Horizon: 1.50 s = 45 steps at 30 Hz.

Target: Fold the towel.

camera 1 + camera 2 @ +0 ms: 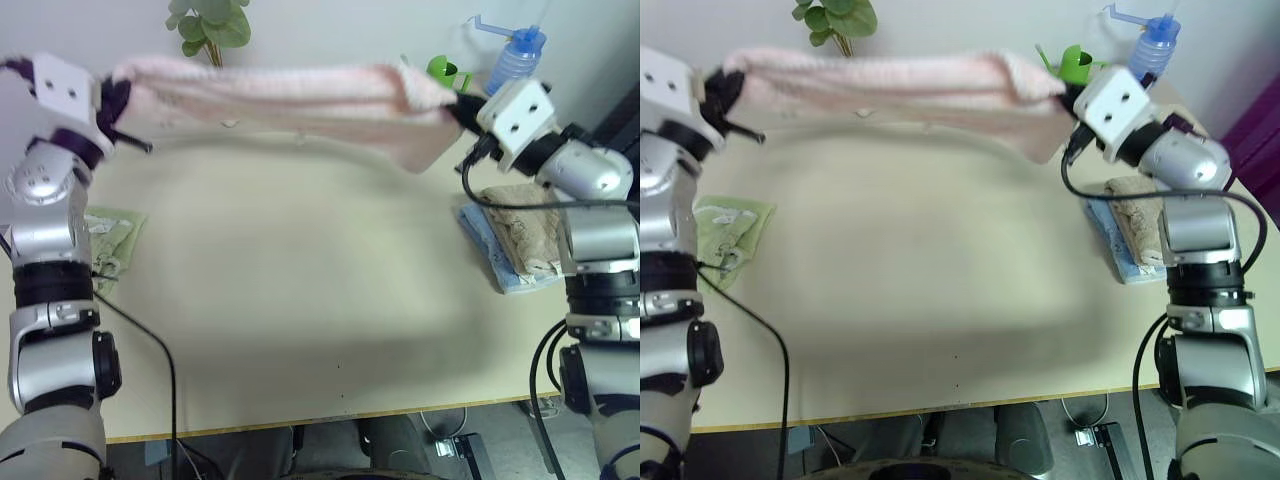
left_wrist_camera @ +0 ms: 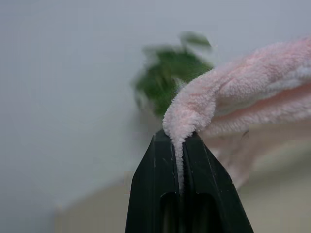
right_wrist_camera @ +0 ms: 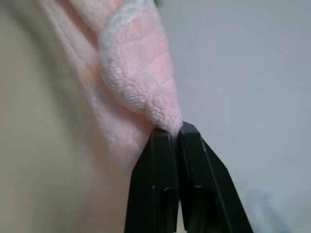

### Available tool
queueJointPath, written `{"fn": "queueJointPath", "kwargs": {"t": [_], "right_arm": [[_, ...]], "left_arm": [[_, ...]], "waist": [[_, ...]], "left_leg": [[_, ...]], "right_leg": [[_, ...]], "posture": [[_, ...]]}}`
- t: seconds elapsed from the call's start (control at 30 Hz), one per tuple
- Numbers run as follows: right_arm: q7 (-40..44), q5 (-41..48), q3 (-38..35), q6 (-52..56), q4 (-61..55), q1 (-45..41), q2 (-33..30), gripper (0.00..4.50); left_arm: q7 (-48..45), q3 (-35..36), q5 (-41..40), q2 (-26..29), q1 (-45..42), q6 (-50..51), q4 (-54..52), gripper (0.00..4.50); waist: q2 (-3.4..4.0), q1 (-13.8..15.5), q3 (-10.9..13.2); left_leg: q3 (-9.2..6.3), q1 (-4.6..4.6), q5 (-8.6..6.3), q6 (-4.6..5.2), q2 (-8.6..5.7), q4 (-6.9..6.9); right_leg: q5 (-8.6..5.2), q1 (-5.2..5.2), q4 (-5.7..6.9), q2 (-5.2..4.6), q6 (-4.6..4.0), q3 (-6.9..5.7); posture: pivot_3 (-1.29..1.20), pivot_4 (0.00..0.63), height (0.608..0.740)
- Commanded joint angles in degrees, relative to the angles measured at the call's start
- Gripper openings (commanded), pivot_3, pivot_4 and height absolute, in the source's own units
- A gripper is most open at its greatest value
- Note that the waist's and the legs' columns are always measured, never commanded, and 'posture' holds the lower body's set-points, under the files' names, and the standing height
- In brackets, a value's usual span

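The pale pink towel (image 1: 280, 97) hangs stretched in the air above the far part of the table (image 1: 300, 300), bunched into a long band between my two grippers. My left gripper (image 1: 113, 112) is shut on its left end; the pink terry is pinched between the black fingers (image 2: 160, 170). My right gripper (image 1: 462, 108) is shut on the right end, where a corner of the towel (image 3: 141, 82) droops beside the fingers (image 3: 204, 174).
A folded green towel (image 1: 112, 240) lies at the table's left edge. Folded beige and blue towels (image 1: 520, 245) lie at the right, under my right arm. A potted plant (image 1: 210, 25), a green watering can (image 1: 448, 72) and a blue spray bottle (image 1: 517, 55) stand along the far edge.
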Motion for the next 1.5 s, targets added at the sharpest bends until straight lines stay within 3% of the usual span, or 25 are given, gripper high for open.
{"fn": "queueJointPath", "kwargs": {"t": [0.03,0.17,0.27,0.37,0.53,0.9,1.27,1.5], "right_arm": [[4.7,3.3,1.0,0.9,-7.0,5.9,-0.9,0.05],[8.5,3.0,3.6,0.6,-9.5,14.3,-1.6,0.05],[11.9,2.4,5.7,1.4,-10.3,18.0,-3.2,0.05],[14.2,2.7,7.0,4.3,-11.8,19.6,-4.4,0.96],[14.1,0.9,7.7,6.3,-15.3,20.3,-5.2,3.36],[7.2,-2.4,10.7,17.7,-29.6,23.3,-0.7,3.36],[-1.3,-17.6,21.8,28.1,-34.8,21.5,3.5,3.36],[-4.8,-25.8,21.0,38.5,-38.6,23.7,3.0,3.36]], "left_arm": [[-5.1,2.2,-3.8,2.6,9.2,3.9,-12.0,0.00],[-7.8,2.7,-6.2,2.9,23.0,9.5,-23.3,0.00],[-7.6,3.4,-7.5,2.4,28.7,12.7,-28.3,0.00],[-6.5,3.6,-8.0,1.6,31.2,14.9,-31.3,0.00],[-5.8,3.0,-8.5,0.9,31.6,17.1,-33.4,0.00],[-5.8,0.3,-7.9,-1.1,28.9,18.6,-33.6,0.00],[-6.3,-2.9,-7.3,-2.4,25.9,19.3,-33.0,0.00],[-6.5,-4.0,-7.3,-2.9,25.4,19.6,-32.9,0.00]], "waist": [[0.01,0.1,0.0],[0.01,0.6,0.0],[0.02,1.0,0.0],[0.01,1.1,0.0],[0.02,0.9,0.0],[0.00,1.0,0.0],[-0.01,1.1,0.0],[-0.01,1.1,0.0]], "left_leg": [[0.00,0.00,0.00,0.00,0.01,0.03],[0.01,0.02,-0.01,0.02,0.00,0.13],[0.00,0.06,-0.03,0.05,-0.02,0.16],[-0.02,0.08,-0.17,0.28,-0.01,0.23],[-0.02,0.26,-0.17,0.28,0.00,0.21],[-0.01,0.26,-0.14,0.22,0.00,0.25],[-0.01,0.25,-0.12,0.17,0.00,0.28],[-0.01,0.24,-0.09,0.12,-0.01,0.29]], "right_leg": [[0.00,0.00,0.00,0.00,0.00,0.01],[0.00,0.04,0.06,-0.02,0.00,0.04],[0.00,0.11,0.07,-0.03,-0.01,0.05],[0.01,0.17,0.09,-0.02,-0.01,0.03],[0.01,0.26,0.17,0.00,-0.01,0.03],[0.01,0.30,0.14,-0.02,-0.01,0.03],[0.01,0.29,0.15,-0.01,-0.01,0.02],[0.01,0.29,0.15,-0.01,-0.01,0.02]], "posture": [[0.00,0.150,0.732],[0.00,0.150,0.732],[0.00,0.150,0.732],[0.00,0.150,0.732],[0.00,0.150,0.732],[0.00,0.150,0.732],[0.00,0.150,0.732],[0.00,0.150,0.732]]}}
